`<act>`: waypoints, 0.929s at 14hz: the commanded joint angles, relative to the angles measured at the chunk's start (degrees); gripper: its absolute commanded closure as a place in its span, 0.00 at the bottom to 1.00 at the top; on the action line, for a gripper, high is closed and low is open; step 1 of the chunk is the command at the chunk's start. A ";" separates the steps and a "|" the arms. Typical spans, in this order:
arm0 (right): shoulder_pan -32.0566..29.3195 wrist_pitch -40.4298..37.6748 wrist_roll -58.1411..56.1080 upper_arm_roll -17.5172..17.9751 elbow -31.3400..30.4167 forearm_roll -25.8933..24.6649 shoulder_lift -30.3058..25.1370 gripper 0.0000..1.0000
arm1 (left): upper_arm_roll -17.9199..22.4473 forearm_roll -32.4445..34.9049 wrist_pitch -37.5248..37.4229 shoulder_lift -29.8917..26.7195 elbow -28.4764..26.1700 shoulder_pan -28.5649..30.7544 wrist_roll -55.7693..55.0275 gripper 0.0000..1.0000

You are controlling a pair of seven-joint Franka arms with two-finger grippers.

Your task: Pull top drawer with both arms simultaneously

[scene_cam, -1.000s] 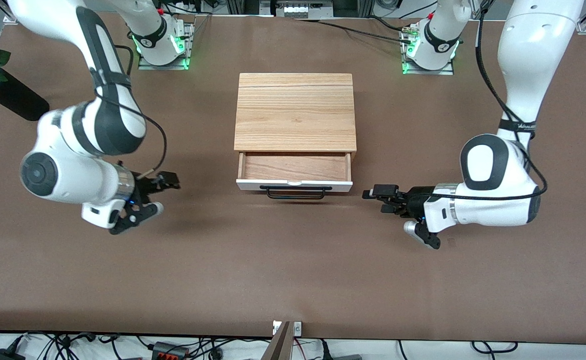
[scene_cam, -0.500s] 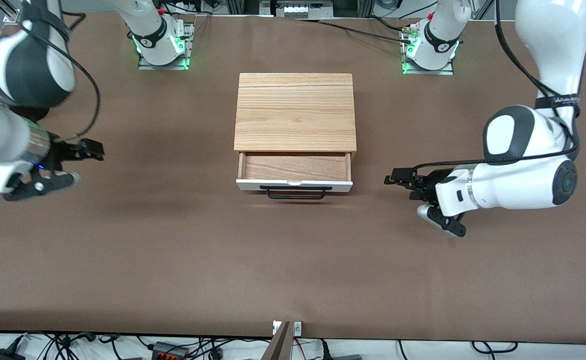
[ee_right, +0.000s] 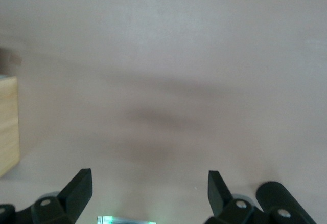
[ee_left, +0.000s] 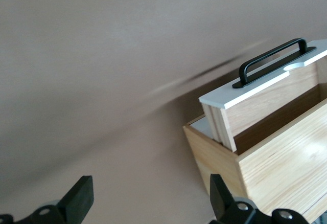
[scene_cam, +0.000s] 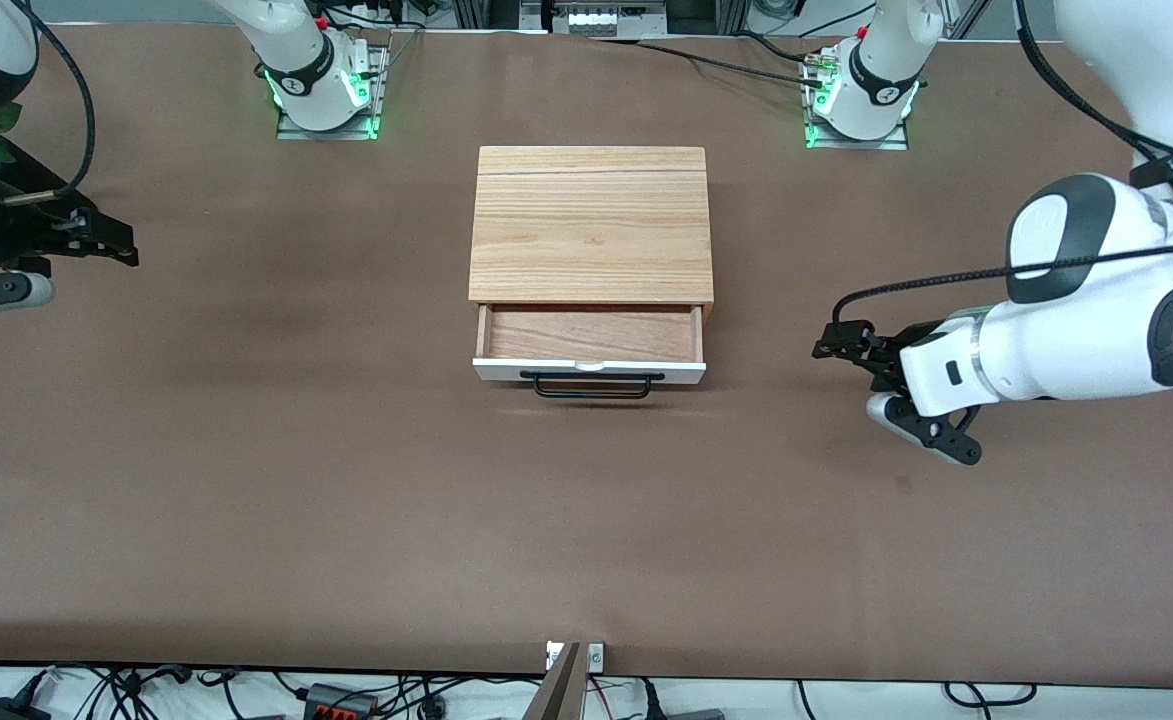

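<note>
- Both arms have drawn outward, away from the top drawer [scene_cam: 591, 346] (already pulled out).
- Left gripper [scene_cam: 851, 345] sits nearer its handle [scene_cam: 591, 385]; right gripper [scene_cam: 96, 240] at upper left edge.
- Fingers apart on both.

Shallow white-fronted top drawer [scene_cam: 589, 345] of light-wood box [scene_cam: 591, 223] stands pulled out; black bar handle [scene_cam: 592, 384] untouched on brown table [scene_cam: 346, 480].

The left gripper [scene_cam: 831, 346] is held high over the tabletop toward the left arm's end, its forearm lying nearly level, jaws spread wide and empty. The right gripper [scene_cam: 116, 248] is held over the right arm's end, jaws likewise parted, nothing gripped.
</note>
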 commanded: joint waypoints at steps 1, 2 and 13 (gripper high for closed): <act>-4.56 6.42 5.36 4.80 -10.91 -0.40 -7.36 0.00 | 0.31 2.94 -4.18 -3.13 -0.15 -0.30 -3.73 0.00; -5.89 6.34 6.25 5.33 -11.19 0.29 -7.89 0.00 | 0.31 5.12 -4.54 -4.36 -0.50 -0.30 -5.31 0.00; -5.20 -2.80 10.92 5.34 -0.55 -0.75 -4.11 0.00 | 0.22 15.25 -9.01 -11.75 -1.12 -0.13 -25.89 0.00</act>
